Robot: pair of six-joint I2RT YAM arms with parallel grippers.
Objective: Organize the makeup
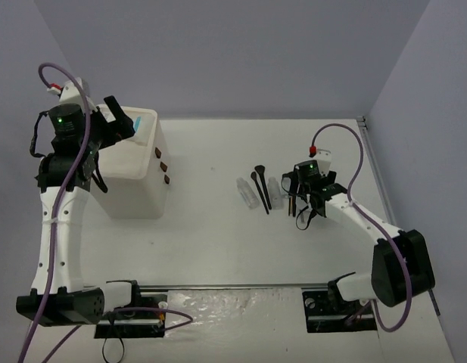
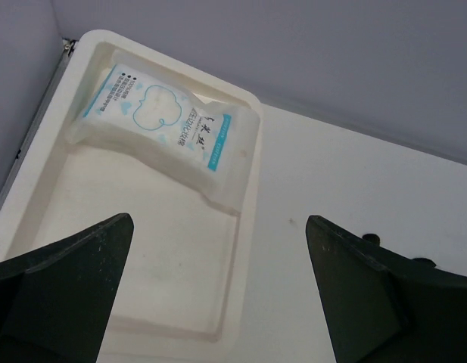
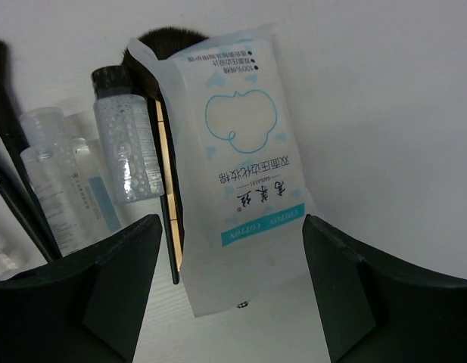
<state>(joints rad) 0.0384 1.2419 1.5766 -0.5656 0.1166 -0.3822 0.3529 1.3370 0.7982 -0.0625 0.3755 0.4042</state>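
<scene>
A white table [image 1: 218,249] is seen from above, with two robot arms fixed at its near edge. The left arm [image 1: 59,219] reaches up over a large white box [image 1: 135,189] with dark red knobs [image 1: 163,165], which stands on the left side of the table. The right arm [image 1: 362,219] bends inward to a small cluster of makeup right of the table's middle, well apart from the box.

From the left wrist, the box's top is a shallow tray [image 2: 142,249]. One flat white packet [image 2: 165,125] with teal-blue print lies in the tray's far end, tilted against the rim. The left jaws hang wide open above the tray, holding nothing.

From the right wrist, a second white packet [image 3: 241,151] with a teal band lies on the table between the right jaws. They stand apart, one on each side of it, not visibly clamped. The packet partly covers a dark-bristled brush [image 3: 154,41] and a thin brown stick [image 3: 163,151]. Just left of these lie a clear tube with a black cap [image 3: 127,144], another clear tube [image 3: 59,181] and thin black brush handles [image 3: 14,189].
</scene>
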